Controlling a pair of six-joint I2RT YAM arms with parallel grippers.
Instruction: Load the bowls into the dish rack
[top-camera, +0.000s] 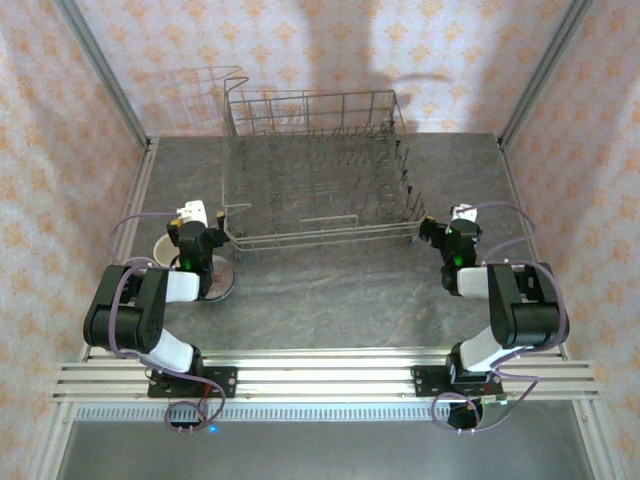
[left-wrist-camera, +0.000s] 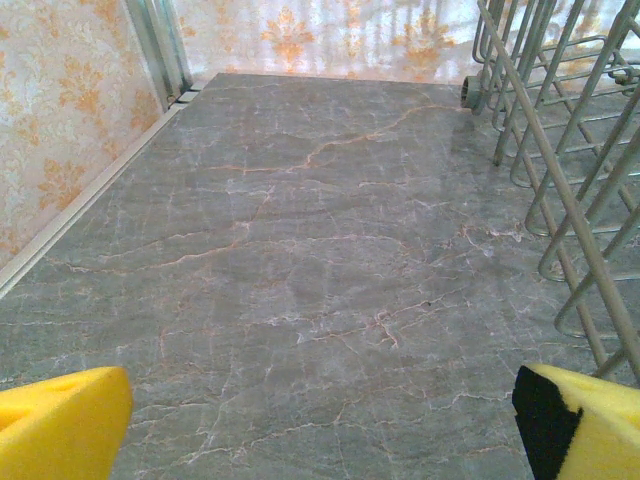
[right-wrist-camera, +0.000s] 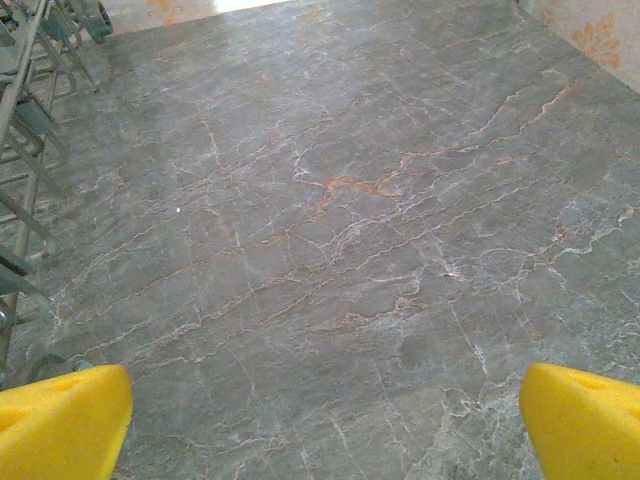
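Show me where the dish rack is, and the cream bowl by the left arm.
dish rack (top-camera: 310, 112): top view, on its tall back wall.
cream bowl (top-camera: 159, 250): top view, on its exposed left part.

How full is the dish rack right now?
Empty: the dish rack shows only bare wire prongs; bowls sit outside it on the table.

Counted: one dish rack (top-camera: 315, 170); one cream bowl (top-camera: 158, 250) and one pinkish bowl (top-camera: 226, 286), both partly hidden; two robot arms, left arm (top-camera: 135, 310) and right arm (top-camera: 520, 305).
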